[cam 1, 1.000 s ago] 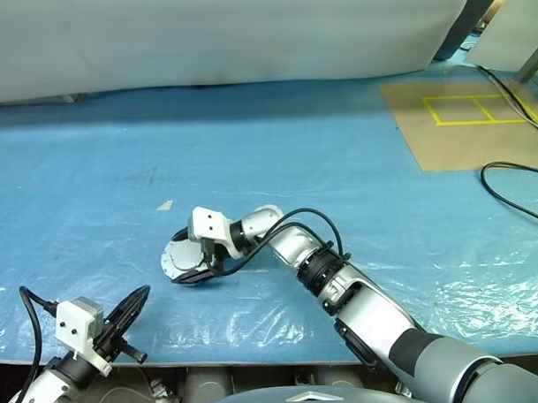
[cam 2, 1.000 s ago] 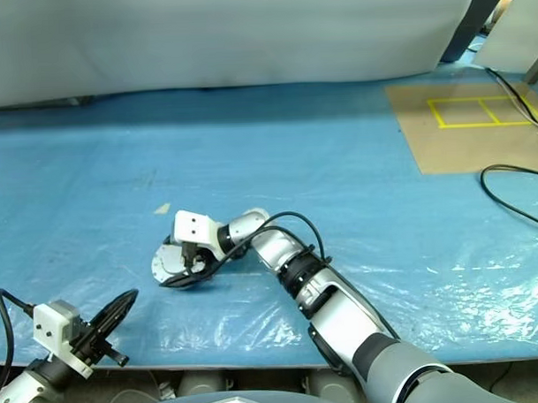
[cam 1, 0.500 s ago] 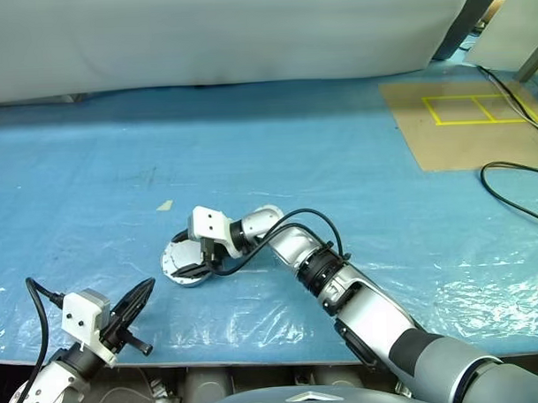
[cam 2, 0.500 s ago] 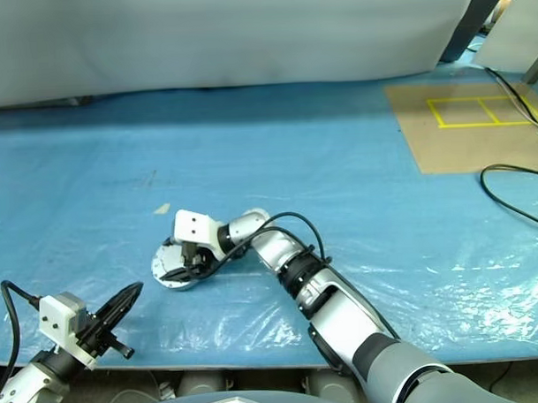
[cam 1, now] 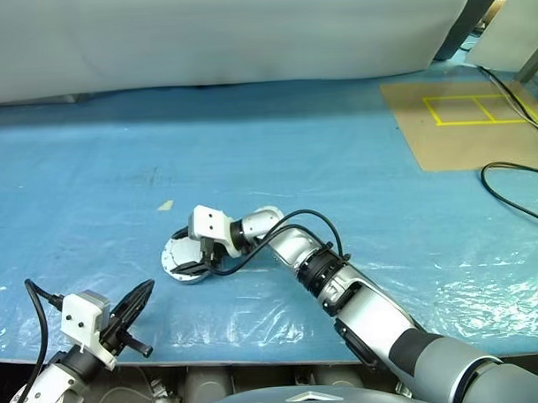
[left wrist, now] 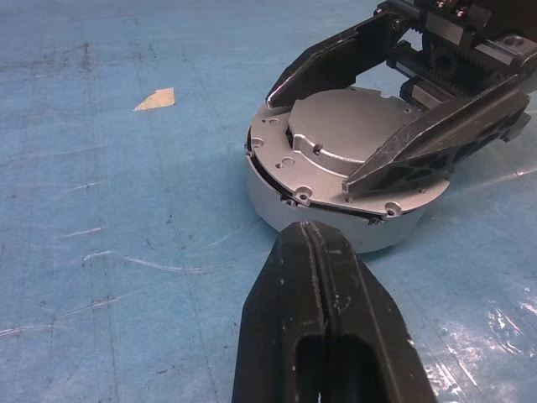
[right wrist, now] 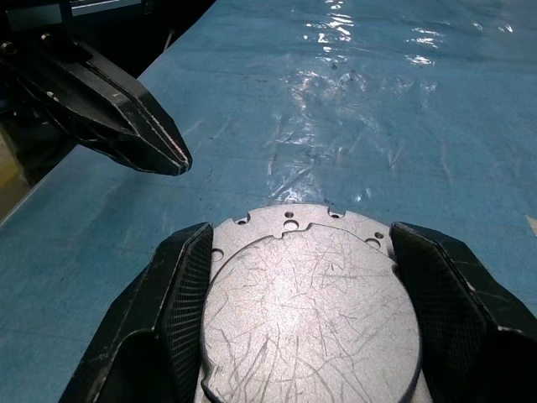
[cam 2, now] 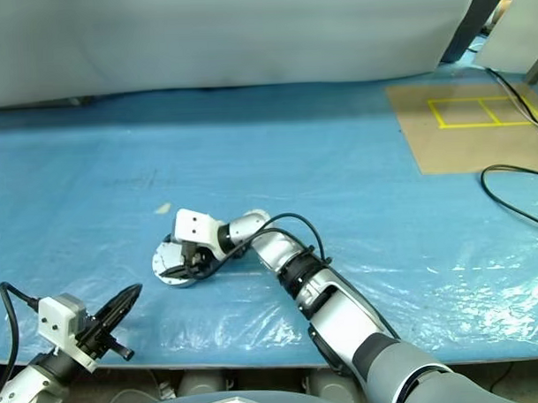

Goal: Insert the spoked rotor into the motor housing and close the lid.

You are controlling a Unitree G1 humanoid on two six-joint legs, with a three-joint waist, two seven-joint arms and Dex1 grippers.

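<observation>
- The blue plastic-covered table [cam 1: 356, 163] is spreading across both eye views, with a brown board marked with yellow lines [cam 1: 467, 115] and a black cable [cam 1: 516, 193] lying at its far right; the wrist views are not taking these in.
- The motor housing [left wrist: 336, 214] is sitting near the table's front edge, left of centre, as a short silver cylinder.
- The lid [right wrist: 310, 311] is lying flat on top of the housing; the left wrist view is showing a thin dark gap along the seam at one side, which the eye views are too distant to reveal.
- The right gripper [cam 1: 193, 262] is reaching in from the right, its two black fingers [right wrist: 180, 294] closed on the lid's edges and gripping it.
- The left gripper [cam 2: 122, 306] is hanging at the table's front edge, fingers pressed together on nothing, pointing toward the housing and well apart from it.
- A small pale scrap [left wrist: 155, 99] is lying on the sheet just beyond the housing.
</observation>
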